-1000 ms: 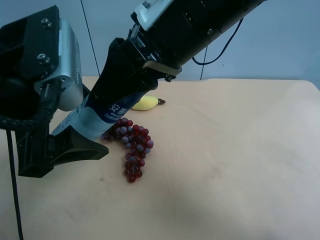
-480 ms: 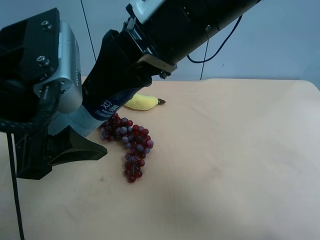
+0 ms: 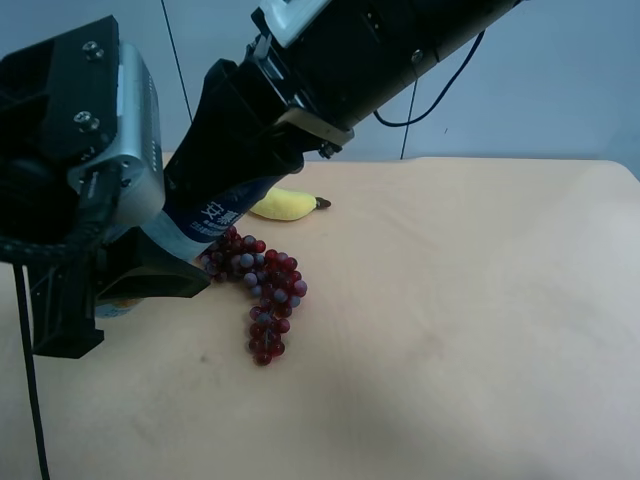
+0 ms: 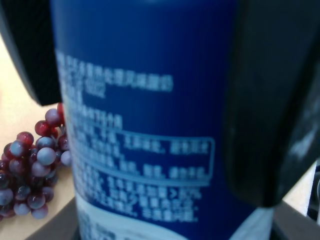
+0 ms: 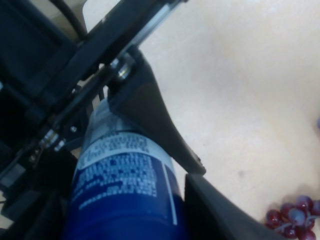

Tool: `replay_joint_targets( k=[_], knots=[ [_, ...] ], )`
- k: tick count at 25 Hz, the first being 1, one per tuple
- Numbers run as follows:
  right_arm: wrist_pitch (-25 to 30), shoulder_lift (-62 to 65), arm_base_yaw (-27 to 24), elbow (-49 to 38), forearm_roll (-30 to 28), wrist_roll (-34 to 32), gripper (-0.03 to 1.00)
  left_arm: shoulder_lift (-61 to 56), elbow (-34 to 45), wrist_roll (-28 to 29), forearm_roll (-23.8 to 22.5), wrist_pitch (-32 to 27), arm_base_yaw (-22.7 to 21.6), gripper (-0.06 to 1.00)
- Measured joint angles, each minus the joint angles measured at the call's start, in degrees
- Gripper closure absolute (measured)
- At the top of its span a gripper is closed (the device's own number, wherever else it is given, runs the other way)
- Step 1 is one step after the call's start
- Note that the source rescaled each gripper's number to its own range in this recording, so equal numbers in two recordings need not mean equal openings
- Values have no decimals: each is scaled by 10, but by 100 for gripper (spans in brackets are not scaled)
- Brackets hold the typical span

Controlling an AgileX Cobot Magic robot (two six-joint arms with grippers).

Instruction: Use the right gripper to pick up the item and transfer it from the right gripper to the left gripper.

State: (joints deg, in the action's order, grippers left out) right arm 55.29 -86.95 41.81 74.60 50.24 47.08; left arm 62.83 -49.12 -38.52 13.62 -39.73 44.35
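1. At the left of the high view, the left fingers (image 3: 155,275) have come in vs 0.5 s ago. The lower one has swung up from a wide gap and now lies against the bottle (image 3: 210,218).
2. The left wrist cam agrees: dark fingers sit flush on both sides of the blue label, so they look clamped on it. How firm the grip is can't be told.
3. The right fingers (image 5: 215,215) are also clamped on the bottle, further up its body. The bottle hangs tilted in the air at the centre-left of the high view, its lower end toward the lower left, off the desk (image 3: 480,300).
4. The right arm and bottle haven't shifted in the last half sec; the earlier slide to the left is done.
5. Meaning: both sets of fingers hold it, so the handover is at mid-point. Probably next is the right fingers letting go and backing off toward the upper right.
6. Room: the grapes (image 3: 265,290) lie on the desk right beside the bottle's lower end, under the handover spot. The banana (image 3: 285,205) lies behind them, nr the desk's far edge.
7. Right of the grapes the desk shows nothing, so there's wide room for the right arm to pull out. The left arm sits by the desk's left edge, so there's less slack there.
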Motion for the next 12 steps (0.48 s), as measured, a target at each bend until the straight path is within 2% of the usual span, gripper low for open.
replay_joint_targets(
  k=[6, 7, 9, 10, 11, 12],
  knots=[
    [-1, 0, 0, 0, 0, 0, 96, 0, 0, 0, 0, 0, 0, 91],
    [-3, 0, 0, 0, 0, -1, 86, 0, 0, 0, 0, -1, 0, 91],
    [-12, 0, 0, 2, 0, -1, 42, 1, 0, 0, -1, -8, 0, 91],
    [-14, 1, 0, 2, -8, 0, 24, 1, 0, -2, -1, -11, 0, 91],
    [-15, 1, 0, 2, -14, 0, 13, 1, 0, -2, -1, -12, 0, 91],
    [-15, 1, 0, 2, -18, 0, 7, 1, 0, -2, -1, -12, 0, 91]
  ],
)
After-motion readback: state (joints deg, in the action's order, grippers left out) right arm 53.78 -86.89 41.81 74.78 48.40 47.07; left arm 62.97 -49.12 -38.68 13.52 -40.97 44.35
